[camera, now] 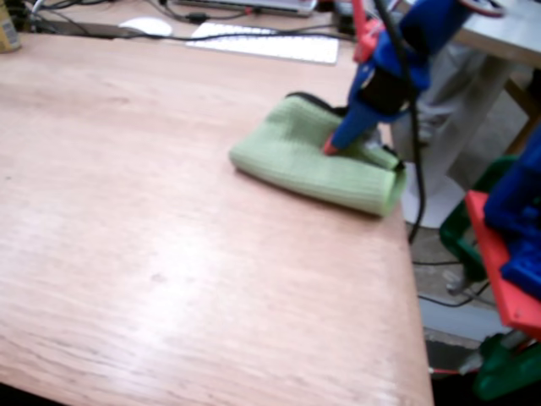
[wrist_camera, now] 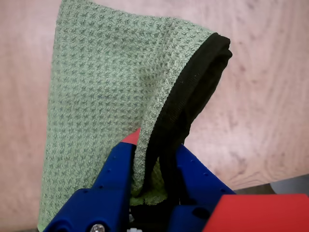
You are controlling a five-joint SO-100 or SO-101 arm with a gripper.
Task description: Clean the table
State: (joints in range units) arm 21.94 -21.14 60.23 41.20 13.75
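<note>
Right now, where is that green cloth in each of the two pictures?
Fixed view: the green cloth lies folded, right of centre, near the table's right edge, under the blue arm.
Wrist view: it fills the left and middle of the picture, a dark-edged fold pinched between the blue jaws at the bottom.
Shared landmark: the cloth's black hem.
</note>
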